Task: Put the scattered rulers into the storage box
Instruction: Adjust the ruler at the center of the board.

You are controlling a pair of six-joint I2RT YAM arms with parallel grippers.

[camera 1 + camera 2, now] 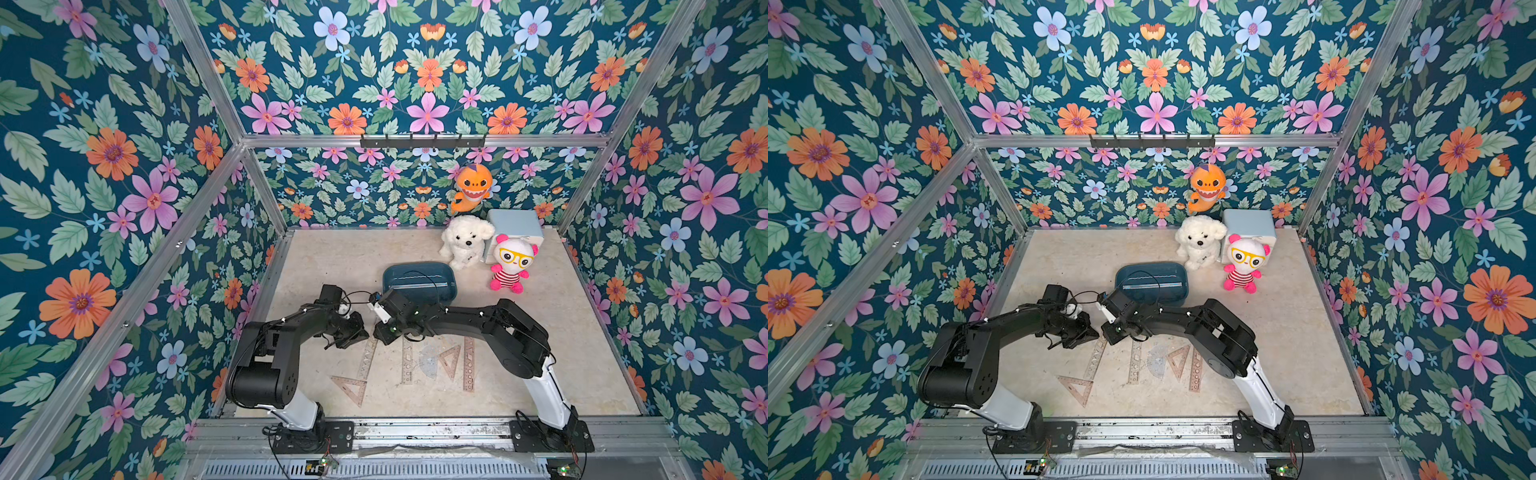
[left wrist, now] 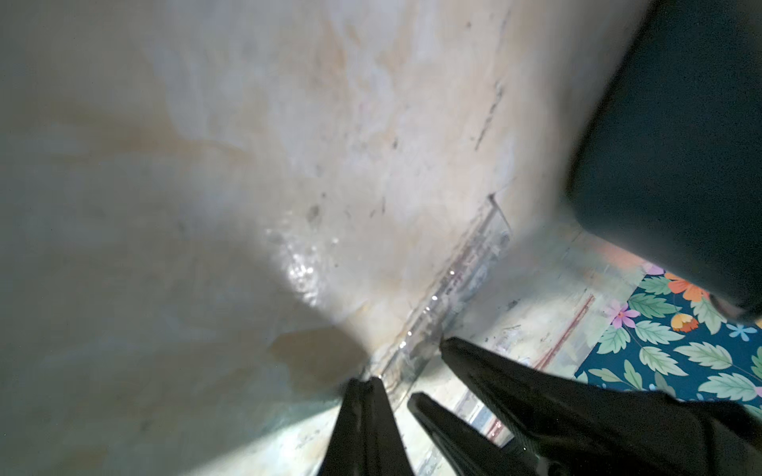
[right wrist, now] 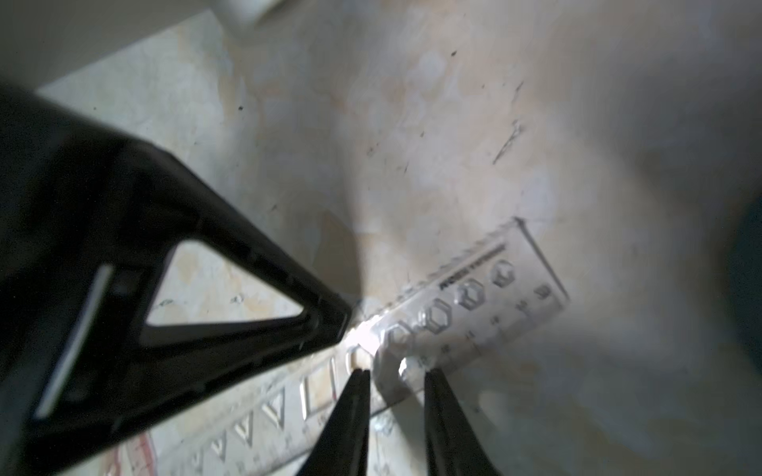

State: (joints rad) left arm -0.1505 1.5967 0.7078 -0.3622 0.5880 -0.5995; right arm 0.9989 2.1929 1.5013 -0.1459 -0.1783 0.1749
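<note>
The left hand is pressed together, its tip against the long clear plastic stencil ruler lying on the beige marbled worktop. The right hand stands slightly spread over the same ruler, perhaps touching its edge. The shallow dark teal plastic storage box sits just beyond both hands.

The ruler is clear glossy plastic. The tabletop looks matt and scuffed. The storage box is smooth plastic, and the dog toy is fluffy.
</note>
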